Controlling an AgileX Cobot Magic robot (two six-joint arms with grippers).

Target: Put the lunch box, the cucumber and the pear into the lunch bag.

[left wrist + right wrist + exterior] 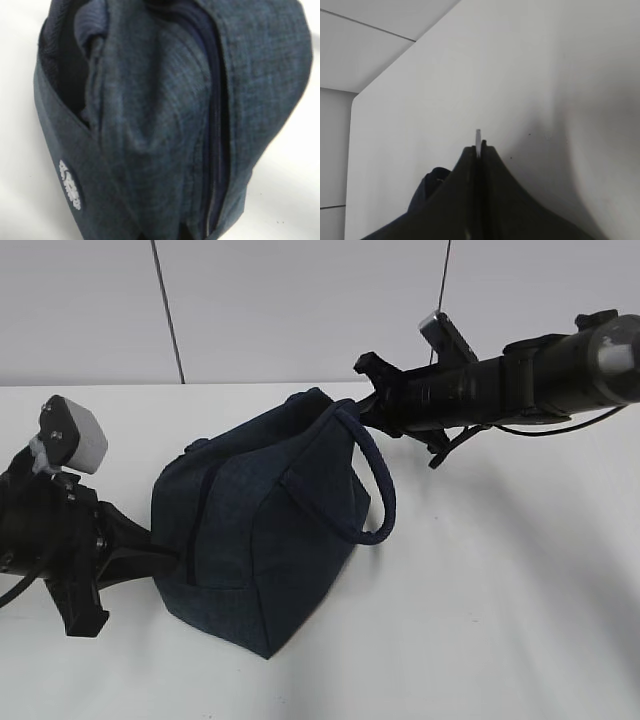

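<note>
Exterior view: navy lunch bag (pixel 265 530) on white table (pixel 500 620), both grippers, left (pixel 165 558) and right (pixel 372 375), pinched closed beside it

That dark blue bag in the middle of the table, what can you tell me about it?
The lunch bag is boxy, of dark navy woven-looking fabric, and lies on the white table. A padded loop handle hangs over its right side. A zipper runs along one face and looks closed where visible; a small white logo patch sits near a folded side panel. The left end effector meets its left end, and the right end effector reaches its top by the handle. Its contents are hidden.
</note>
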